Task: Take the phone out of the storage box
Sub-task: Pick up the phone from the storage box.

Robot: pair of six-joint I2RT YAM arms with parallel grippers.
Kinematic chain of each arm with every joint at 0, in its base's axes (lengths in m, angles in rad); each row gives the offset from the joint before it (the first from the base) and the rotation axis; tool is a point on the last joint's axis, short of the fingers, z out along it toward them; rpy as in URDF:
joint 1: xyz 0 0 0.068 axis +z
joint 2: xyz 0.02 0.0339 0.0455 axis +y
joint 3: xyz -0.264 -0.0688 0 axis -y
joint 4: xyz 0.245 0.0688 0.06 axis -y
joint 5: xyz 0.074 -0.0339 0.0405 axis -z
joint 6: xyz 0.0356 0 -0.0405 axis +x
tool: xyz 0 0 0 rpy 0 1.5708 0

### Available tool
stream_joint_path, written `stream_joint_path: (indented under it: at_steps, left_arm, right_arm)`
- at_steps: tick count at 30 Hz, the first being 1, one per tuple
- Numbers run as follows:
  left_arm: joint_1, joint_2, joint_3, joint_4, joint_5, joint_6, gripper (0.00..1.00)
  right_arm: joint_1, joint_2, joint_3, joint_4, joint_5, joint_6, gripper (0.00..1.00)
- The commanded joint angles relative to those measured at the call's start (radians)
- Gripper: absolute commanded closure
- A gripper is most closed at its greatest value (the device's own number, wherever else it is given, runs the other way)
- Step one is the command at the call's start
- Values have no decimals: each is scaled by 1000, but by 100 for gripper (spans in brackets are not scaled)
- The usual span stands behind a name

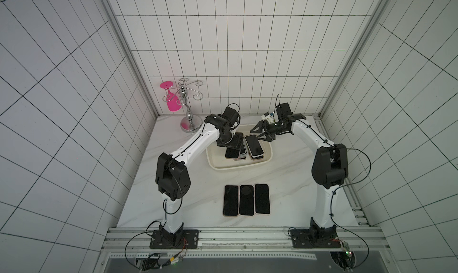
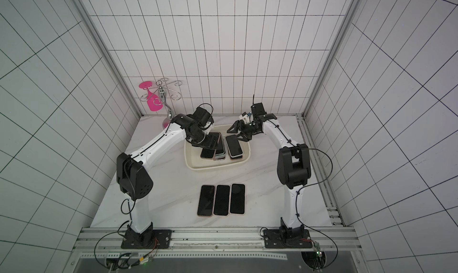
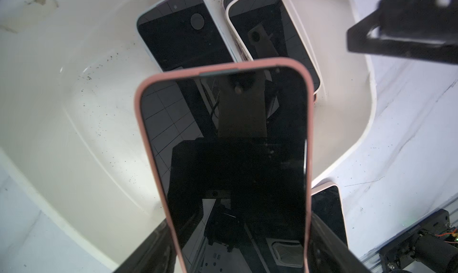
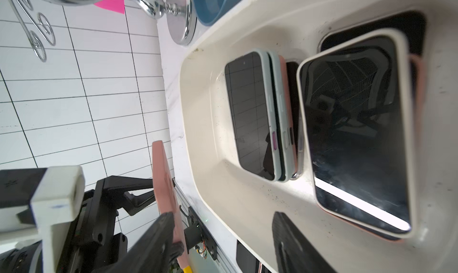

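The storage box (image 1: 238, 168) (image 2: 215, 169) is a shallow cream tub at the far middle of the table. My left gripper (image 1: 230, 142) (image 3: 238, 254) is shut on a pink-cased phone (image 3: 223, 147) (image 1: 232, 153), its fingers (image 3: 148, 249) on the phone's two long edges. The phone hangs tilted over the box's left half, clear of the floor of the box (image 3: 74, 123). In the box lie a stack topped by a pale-blue-cased phone (image 4: 250, 115) and another topped by a white-cased phone (image 4: 354, 135) (image 1: 254, 146). My right gripper (image 1: 260, 134) (image 4: 223, 242) hovers open over the box's far right, empty.
Three phones (image 1: 246, 199) lie side by side, screens up, on the marble table in front of the box. A chrome glass rack (image 1: 188, 110) with a pink glass (image 1: 172, 103) stands at the far left corner. A blue bowl (image 4: 215, 4) sits beside the rack's base.
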Motion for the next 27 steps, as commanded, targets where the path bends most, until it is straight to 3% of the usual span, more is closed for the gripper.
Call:
stream_joint_path:
  at_steps: [1,12,14,19,21,23,25,27]
  left_arm:
    - [-10,-28,5,17,28,4,41]
    - [-27,-20,-4,25,38,3,42]
    - [-27,-19,-5,25,37,3,42]
    - [-25,-22,-4,29,40,5,41]
    - [-19,-24,-3,34,37,-4,35]
    - [-6,-30,-1,41,40,-17,21]
    - [15,-42,-4,60,57,-35,5]
    - [44,-55,-4,78,92,-56,3]
  right_arm:
    - [53,13,58,17,-50,6,34]
    - [118,80,64,19,-96,-11,38]
    - [124,89,70,14,-105,-15,43]
    - [121,70,44,28,-145,-21,72]
    - [109,37,13,40,-163,-24,86]
    - [92,-9,-33,43,-172,-32,94]
    - [72,-73,-96,45,-167,-45,98]
    - [45,-155,-176,43,-159,-62,100]
